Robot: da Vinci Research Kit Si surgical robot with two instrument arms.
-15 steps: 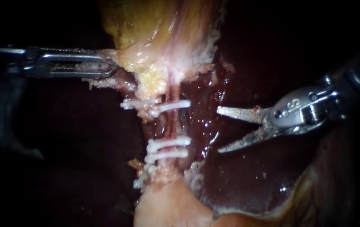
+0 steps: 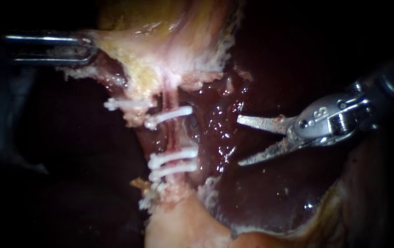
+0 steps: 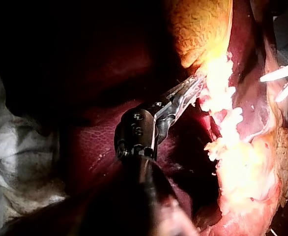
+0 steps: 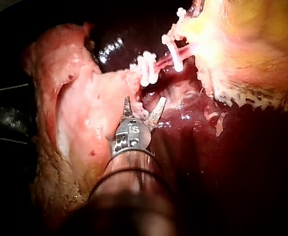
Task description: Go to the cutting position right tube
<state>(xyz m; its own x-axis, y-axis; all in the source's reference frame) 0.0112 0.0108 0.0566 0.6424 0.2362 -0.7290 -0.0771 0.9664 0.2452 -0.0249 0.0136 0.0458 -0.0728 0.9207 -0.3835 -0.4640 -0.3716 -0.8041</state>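
Leftward since the earlier frame have shifted the right tube (image 2: 172, 134) and its white clips (image 2: 169, 115), drawn by my left instrument (image 2: 86, 48), whose jaws are clamped on the pale tissue (image 2: 132, 53) above. The tube runs upright in mid-view, bare between one upper clip and two lower ones. My right instrument (image 2: 239, 141) has held its place, blades parted wide, tips near the tube but apart from it, over the liver (image 2: 270, 197).

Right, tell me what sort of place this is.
Probably a surgical robot's practice bench, seen close up by endoscope. A dark red liver and yellowish gallbladder fill the view, white clips sit across a tube, and two slender instruments work: the left instrument shut on the gallbladder, the right instrument open.
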